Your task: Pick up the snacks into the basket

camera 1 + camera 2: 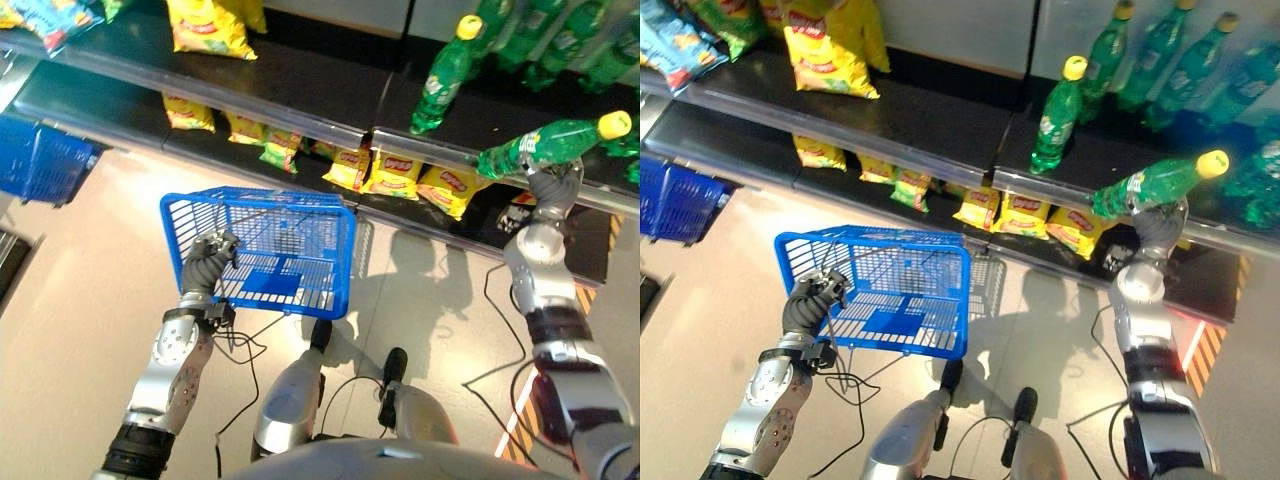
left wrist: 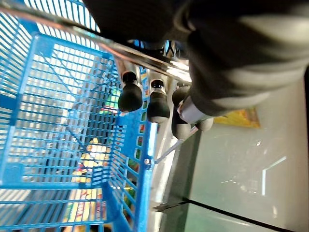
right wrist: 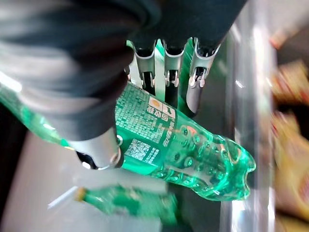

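Looking down from the robot's head, a pale, glossy shop floor [image 1: 90, 300] runs up to dark shelving [image 1: 320, 85] with metal front edges. On the upper shelf, yellow snack bags [image 1: 208, 25] lie to the left and upright green bottles [image 1: 1185, 55] stand to the right. Along the lower shelf sits a row of small yellow snack packets [image 1: 392, 175], with one green packet among them. A second blue basket [image 1: 40, 160] rests on the floor at the far left.

The left hand [image 1: 205, 262] is low and to the left, its fingers curled round the metal handle of a blue wire basket [image 1: 265, 250]; in the left wrist view the dark fingertips [image 2: 130, 96] hook over that silver bar. The basket hangs tilted, its open top facing up towards the robot's head. Nothing can be made out inside it.

The right hand [image 1: 552, 185] is raised at the right, at the shelf's front edge, clamped round a green bottle [image 1: 555, 140]. The bottle lies on its side in the grip, yellow cap pointing right. In the right wrist view the fingers [image 3: 166, 67] and thumb wrap its labelled middle. It is clear green plastic with a dimpled, lobed base. The snack packets lie left of this hand and lower, apart from it.
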Robot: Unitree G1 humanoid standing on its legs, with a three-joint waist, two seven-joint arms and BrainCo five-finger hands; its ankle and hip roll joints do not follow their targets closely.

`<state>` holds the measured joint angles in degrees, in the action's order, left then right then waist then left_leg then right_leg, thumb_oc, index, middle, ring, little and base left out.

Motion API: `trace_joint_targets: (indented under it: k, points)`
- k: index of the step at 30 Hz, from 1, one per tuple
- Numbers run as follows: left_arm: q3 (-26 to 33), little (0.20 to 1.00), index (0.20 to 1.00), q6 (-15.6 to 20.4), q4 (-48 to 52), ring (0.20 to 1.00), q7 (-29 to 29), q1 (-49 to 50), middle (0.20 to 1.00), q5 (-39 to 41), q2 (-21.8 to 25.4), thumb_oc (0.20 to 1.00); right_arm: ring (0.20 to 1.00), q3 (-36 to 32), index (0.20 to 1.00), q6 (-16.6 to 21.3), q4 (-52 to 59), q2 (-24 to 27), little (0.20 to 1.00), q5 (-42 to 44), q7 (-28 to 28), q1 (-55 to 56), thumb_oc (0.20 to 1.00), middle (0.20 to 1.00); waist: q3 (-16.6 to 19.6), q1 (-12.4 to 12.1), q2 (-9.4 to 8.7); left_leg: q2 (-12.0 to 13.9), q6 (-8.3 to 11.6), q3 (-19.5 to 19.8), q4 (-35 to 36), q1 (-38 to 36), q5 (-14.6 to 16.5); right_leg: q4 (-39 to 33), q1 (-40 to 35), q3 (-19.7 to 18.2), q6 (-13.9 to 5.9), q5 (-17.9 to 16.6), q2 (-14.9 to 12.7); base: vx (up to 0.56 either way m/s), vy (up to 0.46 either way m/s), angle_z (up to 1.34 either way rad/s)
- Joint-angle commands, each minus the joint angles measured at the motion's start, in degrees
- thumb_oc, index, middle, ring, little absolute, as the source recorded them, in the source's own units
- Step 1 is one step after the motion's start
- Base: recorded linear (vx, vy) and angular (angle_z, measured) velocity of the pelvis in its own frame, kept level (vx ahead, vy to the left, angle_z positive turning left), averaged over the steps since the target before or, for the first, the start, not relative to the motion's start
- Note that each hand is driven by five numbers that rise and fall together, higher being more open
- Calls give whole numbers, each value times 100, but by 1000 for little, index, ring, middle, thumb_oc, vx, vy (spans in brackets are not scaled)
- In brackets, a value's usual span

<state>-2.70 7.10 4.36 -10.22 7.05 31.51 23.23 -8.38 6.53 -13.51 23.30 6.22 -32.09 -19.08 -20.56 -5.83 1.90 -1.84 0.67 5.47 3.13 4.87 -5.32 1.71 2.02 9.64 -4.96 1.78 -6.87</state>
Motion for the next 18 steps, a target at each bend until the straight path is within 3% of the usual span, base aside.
trace_joint_targets:
  k: [1,4,9,12,15,16,18]
  points:
    - [315,200,200,823,676,200,-50,138,200,-379,-11,200,200,-208,200,496,909,393,200,-1419,-256,48,200,200,1306,170,-243,-183,-141,-202,-109,-334,736,20,150,-217,-275,-205,-28,80,-2,-34]
    - [342,200,200,828,775,200,-11,212,200,-396,-93,200,200,-81,200,615,1851,222,200,-2024,86,588,200,200,1420,295,-236,-153,-144,-289,-83,-492,774,4,54,-310,-266,-188,-6,72,-2,-25]
    - [264,200,200,832,938,200,92,225,200,-349,-93,200,200,527,200,782,2088,195,200,-1926,789,1021,200,200,1451,363,-245,-123,-132,-326,-118,-598,823,50,-43,-356,-248,-130,16,30,-5,-12]
    - [-33,200,200,801,1066,200,380,70,200,-144,-73,200,200,1664,200,857,1885,378,200,-1744,1919,1307,200,200,1473,348,-284,-97,-112,-292,-141,-680,842,80,-126,-324,-227,-84,40,12,-23,0]
    - [-469,200,200,721,1133,200,616,-130,200,8,-89,200,200,2648,200,885,1256,480,200,-1827,2489,1214,200,200,1516,295,-323,-87,-86,-207,-124,-739,841,6,-268,-221,-219,-67,47,24,-36,6]
    - [-828,200,200,637,1265,200,828,-376,200,222,-38,200,200,3267,200,789,681,445,200,-2031,2741,917,200,200,1513,209,-355,-82,-68,-150,-123,-726,825,-36,-298,-144,-215,-69,47,-1,-30,13]
    - [-977,200,200,615,1300,200,897,-491,200,351,-9,200,200,3530,200,764,490,470,200,-2225,2832,760,200,200,1514,168,-381,-76,-59,-118,-125,-714,818,-54,-307,-103,-214,-72,47,-13,-35,13]
